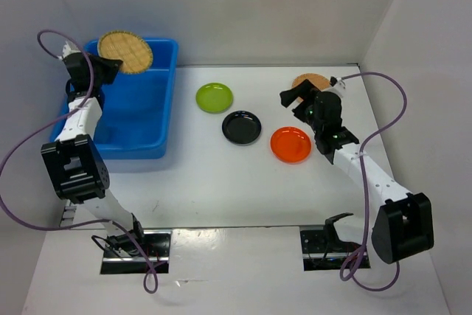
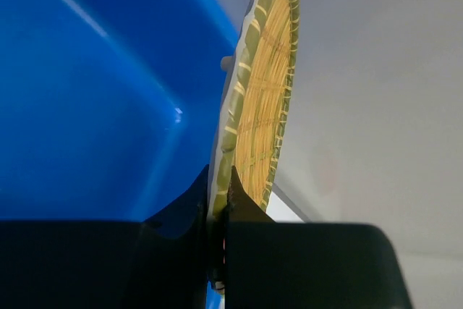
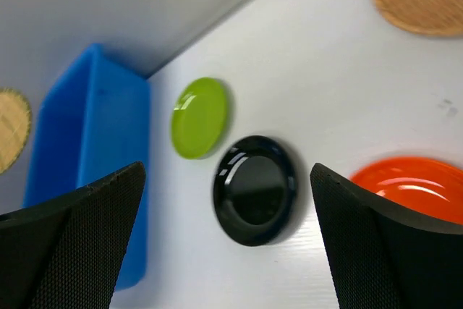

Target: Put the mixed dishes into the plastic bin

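White table beneath parted right jaws; left wrist view alone: left jaws tight on woven plate.

A woven tan plate is hanging above the far end of the bright blue bin sitting at the left. To the right, a lime green plate, a glossy black plate and an orange plate are lying flat in a diagonal line, with a second woven plate lying beyond the orange one.

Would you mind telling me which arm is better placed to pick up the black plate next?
Right: the right gripper is open near the black plate, which its wrist view frames; the left gripper is shut on a woven plate at the bin.
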Robot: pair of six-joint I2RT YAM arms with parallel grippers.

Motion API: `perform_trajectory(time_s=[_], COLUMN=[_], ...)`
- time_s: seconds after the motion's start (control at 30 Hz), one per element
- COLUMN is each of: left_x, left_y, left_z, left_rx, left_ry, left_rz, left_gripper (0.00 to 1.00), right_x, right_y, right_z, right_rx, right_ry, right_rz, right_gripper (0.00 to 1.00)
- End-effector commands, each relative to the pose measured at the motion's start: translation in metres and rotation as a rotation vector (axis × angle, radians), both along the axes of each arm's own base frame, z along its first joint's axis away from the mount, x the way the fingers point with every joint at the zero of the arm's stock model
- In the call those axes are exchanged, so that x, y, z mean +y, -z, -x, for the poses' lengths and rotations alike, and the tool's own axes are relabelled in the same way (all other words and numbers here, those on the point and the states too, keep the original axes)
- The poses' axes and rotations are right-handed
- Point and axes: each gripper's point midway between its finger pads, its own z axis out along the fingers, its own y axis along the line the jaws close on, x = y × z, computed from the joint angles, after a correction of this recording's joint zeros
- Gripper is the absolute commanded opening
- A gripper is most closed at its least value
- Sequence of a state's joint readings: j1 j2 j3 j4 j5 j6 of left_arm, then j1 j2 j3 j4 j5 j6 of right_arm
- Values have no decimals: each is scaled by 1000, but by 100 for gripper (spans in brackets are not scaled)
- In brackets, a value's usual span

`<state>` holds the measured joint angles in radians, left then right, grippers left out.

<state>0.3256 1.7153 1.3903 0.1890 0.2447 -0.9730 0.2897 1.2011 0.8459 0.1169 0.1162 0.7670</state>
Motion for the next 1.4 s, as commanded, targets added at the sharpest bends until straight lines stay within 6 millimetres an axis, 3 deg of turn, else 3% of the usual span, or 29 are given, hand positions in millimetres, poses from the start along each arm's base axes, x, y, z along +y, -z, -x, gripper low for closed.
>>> perform_trajectory(time_s=[0.0,0.07,0.13,0.23,0.27,0.37,0.63,0.77,0.87,0.9,0.97,1.03,1.07,1.13,1.23,1.3,1.33,1.37], left_x=[11,25,23,22,28,29,29,29,29,27,25,20,14,15,19,12,19,16], left_y=[6,31,43,81,86,107,156,161,156,161,157,157,163,159,138,117,104,104], left_z=[-19,-26,-34,-47,-49,-59,-69,-69,-74,-74,-75,-74,-72,-66,-57,-52,-47,-43], left_rx=[-54,-1,17,90,93,135,239,261,250,272,274,293,320,338,336,318,306,318], left_ry=[-140,-209,-221,-261,-294,-318,-375,-376,-359,-345,-332,-311,-303,-314,-342,-341,-382,-389], left_rz=[73,84,95,115,122,139,177,178,162,153,157,167,167,155,74,13,-14,-23], left_gripper=[0,0,0,0,0,0,0,6,40,53,81,91,97,100,100,100,100,100], right_x=[-27,-30,-37,-37,-36,-36,-34,-37,-58,-62,-64,-63,-67,-71,-76,-90,-94,-97], right_y=[-6,-3,0,5,2,22,27,38,72,92,98,112,110,121,127,124,124,125], right_z=[2,4,4,4,3,0,-14,-21,-29,-31,-39,-44,-49,-54,-62,-65,-68,-68], right_rx=[-12,-6,3,0,-9,36,56,76,167,221,236,273,263,284,287,275,269,271], right_ry=[125,135,163,166,166,167,167,190,285,300,303,291,303,314,315,342,351,345], right_rz=[-24,-20,-12,-26,-30,-14,-10,4,32,40,40,42,37,42,31,19,16,6], right_gripper=[99,99,99,99,99,99,99,99,99,99,99,99,99,99,99,99,99,99])
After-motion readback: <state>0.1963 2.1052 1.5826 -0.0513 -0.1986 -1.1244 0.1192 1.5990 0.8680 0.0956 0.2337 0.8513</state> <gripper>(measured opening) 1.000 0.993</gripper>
